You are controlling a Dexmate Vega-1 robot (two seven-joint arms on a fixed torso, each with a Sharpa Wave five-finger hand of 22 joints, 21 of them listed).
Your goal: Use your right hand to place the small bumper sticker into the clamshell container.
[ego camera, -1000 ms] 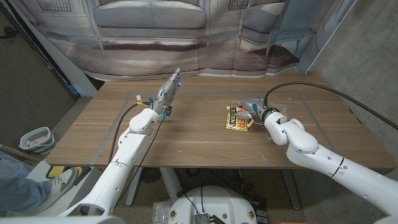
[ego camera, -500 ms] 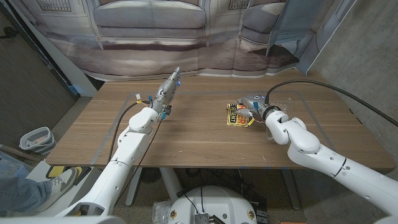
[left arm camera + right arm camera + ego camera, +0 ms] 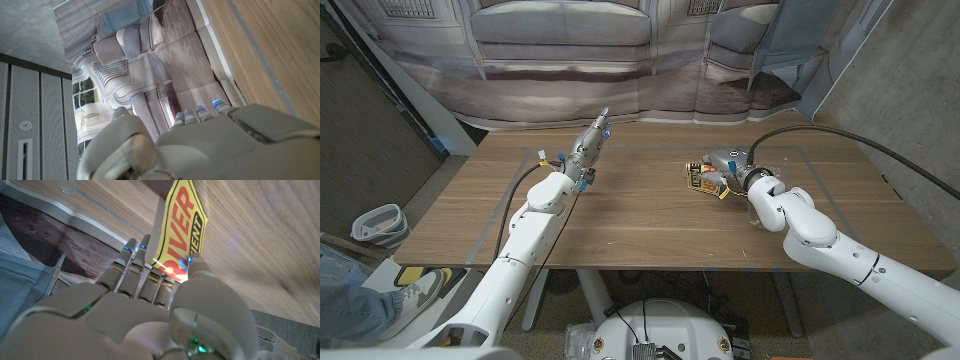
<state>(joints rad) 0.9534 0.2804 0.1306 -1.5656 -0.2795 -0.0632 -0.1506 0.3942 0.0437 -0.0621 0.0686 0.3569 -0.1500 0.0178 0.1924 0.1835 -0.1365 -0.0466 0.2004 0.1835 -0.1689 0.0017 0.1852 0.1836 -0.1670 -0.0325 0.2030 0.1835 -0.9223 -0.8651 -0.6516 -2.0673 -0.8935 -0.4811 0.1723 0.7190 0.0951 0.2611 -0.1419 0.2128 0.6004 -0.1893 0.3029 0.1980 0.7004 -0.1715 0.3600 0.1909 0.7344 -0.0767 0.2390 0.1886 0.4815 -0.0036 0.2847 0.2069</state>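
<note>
Surface is plain wood with a printed couch backdrop behind it. Left hand sits off to the side holding nothing, fingers straight and close together. Right hand is pinching the yellow bumper sticker between thumb and fingers, lifted just above the wood near the middle.

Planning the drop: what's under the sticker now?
The bumper sticker is pinched in the right hand, tilted up, with wooden table below. The hand covers its near end. I can make out the clamshell beside the hand.
</note>
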